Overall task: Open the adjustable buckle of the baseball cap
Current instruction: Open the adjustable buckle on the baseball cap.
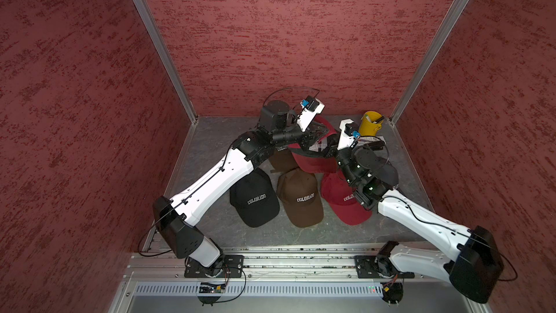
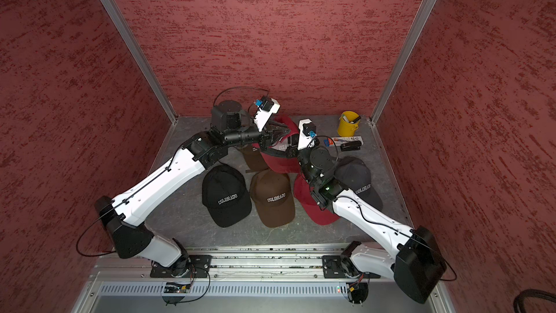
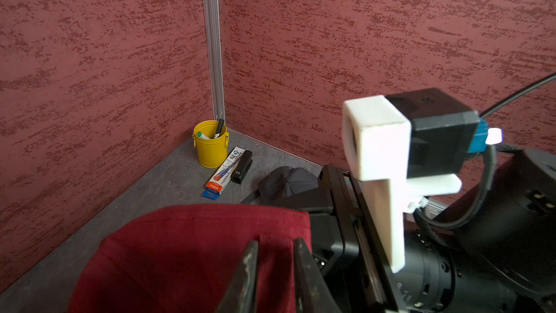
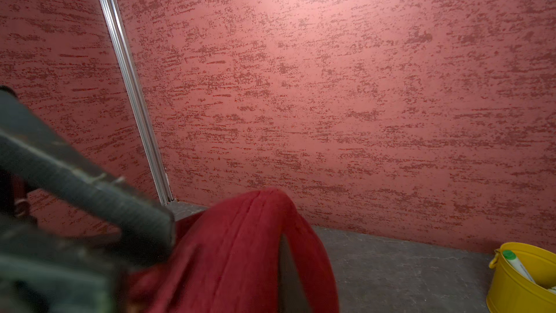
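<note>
Baseball cap (image 3: pixel 186 251), red, hangs clear of the table (image 1: pixel 270 236) near the back wall, between the two arms and above the other caps (image 1: pixel 301 200).

Left gripper (image 3: pixel 276 248): fingers (image 3: pixel 251 266) nearly together against the crown fabric. Whether they pinch cloth cannot be told from these views.

Right gripper (image 2: pixel 289 151): fully closed, with red fabric folded around it, so it appears to carry the cap.

Handling: light, soft cloth that sags and folds; only the brim is stiff. The buckle shows in no view.

Recommended hold: one gripper on the strap beside the buckle, the other on the strap's free end. Avoid loose crown fabric, which merely stretches.
</note>
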### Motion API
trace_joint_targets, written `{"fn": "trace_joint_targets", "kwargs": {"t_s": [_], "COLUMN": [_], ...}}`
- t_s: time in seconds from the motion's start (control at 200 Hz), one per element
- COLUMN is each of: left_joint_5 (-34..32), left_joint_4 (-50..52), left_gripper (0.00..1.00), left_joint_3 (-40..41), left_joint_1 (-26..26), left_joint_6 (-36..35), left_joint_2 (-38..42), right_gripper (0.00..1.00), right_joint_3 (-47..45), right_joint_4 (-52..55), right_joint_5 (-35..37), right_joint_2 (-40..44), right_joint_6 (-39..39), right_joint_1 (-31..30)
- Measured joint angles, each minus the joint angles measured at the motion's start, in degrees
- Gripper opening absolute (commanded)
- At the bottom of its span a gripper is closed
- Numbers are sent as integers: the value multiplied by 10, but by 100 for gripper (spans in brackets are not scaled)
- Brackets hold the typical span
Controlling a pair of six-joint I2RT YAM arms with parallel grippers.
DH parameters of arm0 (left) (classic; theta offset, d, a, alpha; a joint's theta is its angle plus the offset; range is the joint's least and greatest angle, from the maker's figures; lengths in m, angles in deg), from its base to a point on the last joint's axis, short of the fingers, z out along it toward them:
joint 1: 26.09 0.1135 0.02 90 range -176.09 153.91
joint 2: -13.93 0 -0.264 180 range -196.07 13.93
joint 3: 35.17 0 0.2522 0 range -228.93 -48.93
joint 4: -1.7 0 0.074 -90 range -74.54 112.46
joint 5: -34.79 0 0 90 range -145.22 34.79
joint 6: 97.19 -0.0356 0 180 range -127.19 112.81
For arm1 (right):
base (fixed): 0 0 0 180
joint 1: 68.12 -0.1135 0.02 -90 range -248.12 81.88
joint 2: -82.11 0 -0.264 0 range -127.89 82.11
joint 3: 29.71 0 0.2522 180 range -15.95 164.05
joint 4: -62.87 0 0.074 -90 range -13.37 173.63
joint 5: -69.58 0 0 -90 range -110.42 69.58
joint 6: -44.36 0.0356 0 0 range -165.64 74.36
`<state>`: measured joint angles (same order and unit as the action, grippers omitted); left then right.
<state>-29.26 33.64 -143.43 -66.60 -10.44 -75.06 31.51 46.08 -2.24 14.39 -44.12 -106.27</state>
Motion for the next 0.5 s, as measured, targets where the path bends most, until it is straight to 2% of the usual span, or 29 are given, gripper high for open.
{"fn": "trace_joint_targets", "kwargs": {"t_s": [0.18, 0.501], "left_joint_5": [11, 24], "left_joint_4": [-11, -19], "left_gripper": [13, 38], "left_joint_3": [0, 9], "left_joint_1": [7, 6], "left_joint_6": [11, 26], "left_joint_2": [-2, -2], "right_gripper": [0, 0], "right_joint_3": [0, 0], "right_joint_4": [0, 0], "right_joint_5": [0, 0], "right_joint_2": [0, 0], "right_joint_6": [0, 0], "right_joint_1": [0, 0]}}
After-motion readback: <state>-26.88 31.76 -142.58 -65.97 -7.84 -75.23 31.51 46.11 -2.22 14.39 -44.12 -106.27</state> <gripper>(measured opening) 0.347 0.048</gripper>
